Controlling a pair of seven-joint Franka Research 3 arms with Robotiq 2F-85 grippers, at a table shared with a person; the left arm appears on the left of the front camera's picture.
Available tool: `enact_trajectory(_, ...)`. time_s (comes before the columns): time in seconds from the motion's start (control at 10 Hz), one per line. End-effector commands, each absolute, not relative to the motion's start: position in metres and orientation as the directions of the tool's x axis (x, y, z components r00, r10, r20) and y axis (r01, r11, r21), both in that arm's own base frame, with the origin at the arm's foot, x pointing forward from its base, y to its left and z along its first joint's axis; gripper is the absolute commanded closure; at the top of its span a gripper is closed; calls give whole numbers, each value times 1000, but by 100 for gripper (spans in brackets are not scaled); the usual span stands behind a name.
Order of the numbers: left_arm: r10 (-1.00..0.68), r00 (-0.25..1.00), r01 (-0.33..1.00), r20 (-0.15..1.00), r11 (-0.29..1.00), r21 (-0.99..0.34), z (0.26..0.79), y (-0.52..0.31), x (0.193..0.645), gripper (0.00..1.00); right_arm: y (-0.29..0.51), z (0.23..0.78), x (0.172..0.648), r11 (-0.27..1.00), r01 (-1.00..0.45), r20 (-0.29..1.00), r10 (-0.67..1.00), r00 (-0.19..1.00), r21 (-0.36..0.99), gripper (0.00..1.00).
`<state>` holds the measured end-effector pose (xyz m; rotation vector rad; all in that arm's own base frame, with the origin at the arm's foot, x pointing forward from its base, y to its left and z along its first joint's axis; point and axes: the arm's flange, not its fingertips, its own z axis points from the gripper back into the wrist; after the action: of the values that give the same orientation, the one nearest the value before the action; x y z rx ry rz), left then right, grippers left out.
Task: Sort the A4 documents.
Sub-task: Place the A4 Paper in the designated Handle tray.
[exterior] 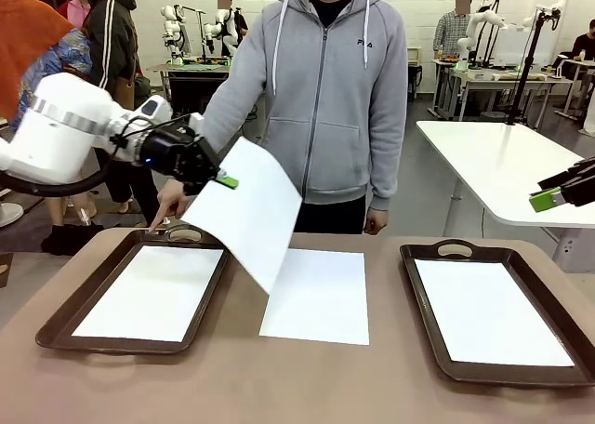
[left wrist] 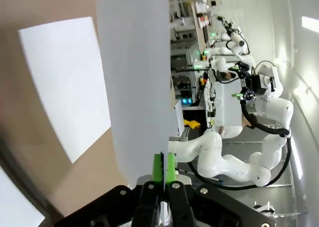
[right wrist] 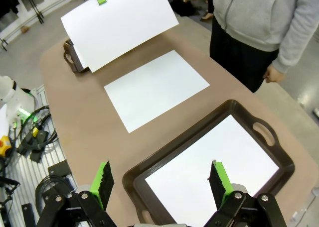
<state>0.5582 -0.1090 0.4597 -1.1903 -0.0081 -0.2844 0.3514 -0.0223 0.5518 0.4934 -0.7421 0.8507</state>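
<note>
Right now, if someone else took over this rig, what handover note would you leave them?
Left gripper: shut on the held sheet, up in the air between the left tray and the table sheet.
Right gripper: open, empty, above the right tray.
Person's hand: points at the left tray's far rim.
Done: left-tray sheet and right-tray sheet lie in their trays.
Left: place the held sheet, probably in the left tray, then sort the table sheet.
</note>
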Motion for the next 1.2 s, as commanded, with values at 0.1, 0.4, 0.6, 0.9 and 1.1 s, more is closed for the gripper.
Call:
enact_trajectory(0.1, -125, 986, 143, 106, 345, -928, 435, -52, 534, 99, -22, 551, 352, 571, -815, 756, 489, 436, 101, 0)
enact_trajectory(0.4, -79, 997, 33, 5, 362, -932, 413, -10, 542, 99, -22, 551, 352, 571, -815, 756, 489, 436, 101, 0)
enact_trajectory(0.6, -158, 985, -3, -70, 389, -921, 380, 9, 557, 99, -22, 551, 352, 571, -815, 756, 489, 436, 101, 0)
enact_trajectory(0.9, -249, 968, 79, -32, 425, -902, 359, 15, 567, 99, -22, 551, 352, 571, -815, 756, 489, 436, 101, 0)
enact_trajectory(1.1, -219, 973, 66, -77, 577, -814, 357, 22, 567, 99, -22, 551, 352, 571, -815, 756, 489, 436, 101, 0)
